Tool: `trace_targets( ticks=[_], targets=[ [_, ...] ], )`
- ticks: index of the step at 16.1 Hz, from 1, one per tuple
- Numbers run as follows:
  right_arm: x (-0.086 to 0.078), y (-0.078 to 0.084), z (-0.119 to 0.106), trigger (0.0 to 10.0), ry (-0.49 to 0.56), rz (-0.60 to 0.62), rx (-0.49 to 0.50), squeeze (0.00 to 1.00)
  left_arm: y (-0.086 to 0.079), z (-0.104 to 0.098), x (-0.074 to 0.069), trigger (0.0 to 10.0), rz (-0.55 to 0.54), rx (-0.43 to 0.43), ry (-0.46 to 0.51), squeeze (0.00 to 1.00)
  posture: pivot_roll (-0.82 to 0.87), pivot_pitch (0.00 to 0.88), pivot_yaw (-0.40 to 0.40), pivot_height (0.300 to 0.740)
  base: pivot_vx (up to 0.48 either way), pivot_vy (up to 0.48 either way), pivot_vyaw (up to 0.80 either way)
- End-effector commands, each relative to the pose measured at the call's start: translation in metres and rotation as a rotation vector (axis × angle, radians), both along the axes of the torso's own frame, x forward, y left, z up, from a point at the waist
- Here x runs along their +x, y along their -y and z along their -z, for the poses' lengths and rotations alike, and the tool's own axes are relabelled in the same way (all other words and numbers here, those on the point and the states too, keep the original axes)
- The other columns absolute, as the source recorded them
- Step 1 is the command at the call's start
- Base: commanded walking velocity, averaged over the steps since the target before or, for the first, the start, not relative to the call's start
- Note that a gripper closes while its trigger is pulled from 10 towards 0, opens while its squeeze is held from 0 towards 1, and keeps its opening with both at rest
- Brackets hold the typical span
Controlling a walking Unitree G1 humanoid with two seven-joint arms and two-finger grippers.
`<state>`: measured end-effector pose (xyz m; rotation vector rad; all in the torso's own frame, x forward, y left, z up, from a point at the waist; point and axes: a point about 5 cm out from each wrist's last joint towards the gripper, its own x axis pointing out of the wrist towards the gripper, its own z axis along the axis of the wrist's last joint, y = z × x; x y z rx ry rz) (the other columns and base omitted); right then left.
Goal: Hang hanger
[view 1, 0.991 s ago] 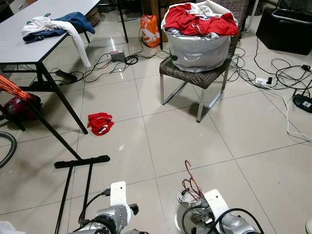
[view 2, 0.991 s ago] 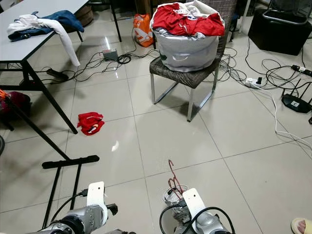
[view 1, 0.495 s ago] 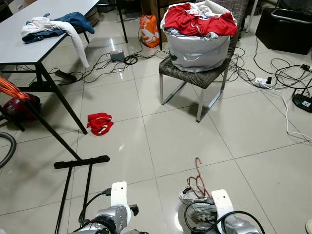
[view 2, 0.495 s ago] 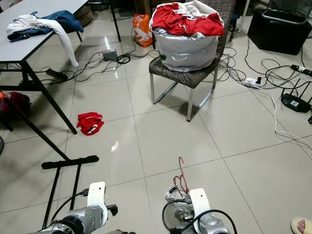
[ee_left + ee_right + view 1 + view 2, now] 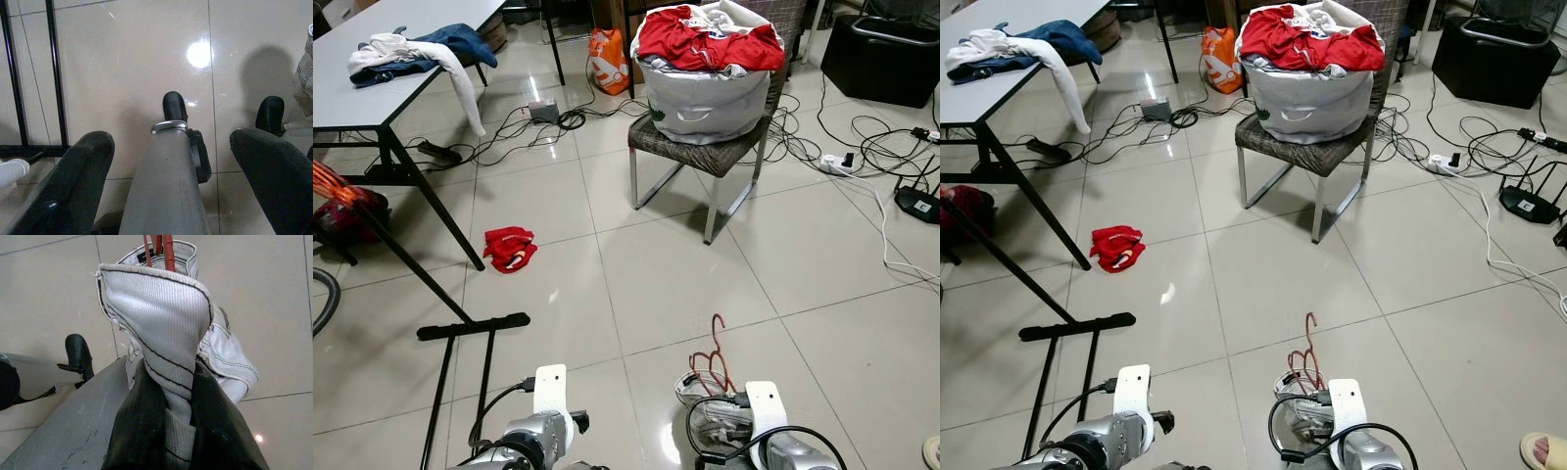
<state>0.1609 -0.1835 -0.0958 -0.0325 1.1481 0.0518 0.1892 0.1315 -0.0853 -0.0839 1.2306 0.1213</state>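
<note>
Closest to me, my right pincer (image 5: 166, 396) is pressed tight on a white ribbed garment (image 5: 161, 323) draped on a red wire hanger (image 5: 713, 348), whose hook stands up above the wrist at about 5 o'clock in the head view. My left pincer (image 5: 171, 161) hangs spread over the pale tiled floor (image 5: 656, 264), gripping nothing. At 8 o'clock lies the black metal rack base (image 5: 475, 326). Further out, a crumpled red cloth (image 5: 509, 248) lies at 10 o'clock. At 12 o'clock a wicker chair (image 5: 705, 157) carries a white laundry bag (image 5: 705, 98); the grey worktop (image 5: 372, 88) stands at 11.
</note>
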Motion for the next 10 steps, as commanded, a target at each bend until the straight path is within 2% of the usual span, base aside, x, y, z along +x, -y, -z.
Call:
trace_targets(
  ticks=[1,6,10],
  targets=[
    [-0.0117,-0.0252,0.0064,10.0,-0.059,-0.022,0.092,0.0,-0.0057,-0.0025,0.0053,10.0,0.007,0.018,0.021,0.0,-0.17,0.0,0.132,0.74,0.0,0.0,0.0],
    [-0.0108,-0.0232,0.0062,10.0,-0.064,0.025,0.088,0.0,-0.0051,-0.0021,0.0046,10.0,-0.032,0.011,0.022,0.0,-0.17,0.0,0.126,0.74,0.0,0.0,0.0],
    [-0.007,-0.0233,0.0045,10.0,-0.028,-0.012,0.086,0.0,-0.0047,-0.0023,0.0049,10.0,-0.041,0.01,0.026,0.0,-0.17,0.0,0.131,0.74,0.0,0.0,0.0]
  ],
)
